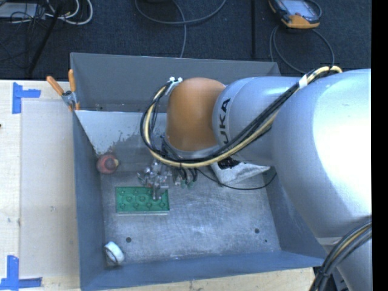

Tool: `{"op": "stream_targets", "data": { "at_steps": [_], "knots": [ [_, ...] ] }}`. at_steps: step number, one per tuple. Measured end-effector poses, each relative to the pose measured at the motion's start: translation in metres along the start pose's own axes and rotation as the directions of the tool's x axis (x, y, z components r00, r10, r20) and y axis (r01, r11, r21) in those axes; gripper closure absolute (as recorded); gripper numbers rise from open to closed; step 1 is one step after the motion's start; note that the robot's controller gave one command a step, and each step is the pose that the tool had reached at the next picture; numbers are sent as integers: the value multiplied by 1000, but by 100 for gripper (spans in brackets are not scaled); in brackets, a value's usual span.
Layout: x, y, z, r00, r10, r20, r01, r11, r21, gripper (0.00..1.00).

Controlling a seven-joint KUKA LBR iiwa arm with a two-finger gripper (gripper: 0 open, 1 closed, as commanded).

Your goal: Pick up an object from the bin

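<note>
1. Bin: a grey metal container holding four loose items, all well apart from one another.

2. Left zone: a small reddish round piece lies near the left wall, towards the far side. A small white-and-grey cap-like piece lies in the near left corner. Neither is close to me.

3. Centre-left zone: a flat green studded plate lies on the floor. Its long axis runs left to right across the view.

4. My gripper sits over the far long edge of this plate, towards its right half. Most of the plate therefore lies to the near side and to the left of me. Contact with the plate cannot be confirmed. Whether I am released or clenched cannot be confirmed either, and nothing is seen held.

5. Judgement: the plate is the nearest candidate. It lies flat, so a grasp would probably have to span its short width or catch an edge.

6. Right zone: a crumpled white piece lies partly under my arm, behind me.
</note>
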State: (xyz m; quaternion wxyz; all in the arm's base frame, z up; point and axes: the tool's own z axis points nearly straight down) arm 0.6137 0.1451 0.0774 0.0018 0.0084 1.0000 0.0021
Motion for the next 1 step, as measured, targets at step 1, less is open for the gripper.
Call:
{"op": "stream_targets", "data": {
  "at_steps": [1],
  "knots": [
    [12,-8,-137,996,-85,4,85,996,3,100]
  ]
}}
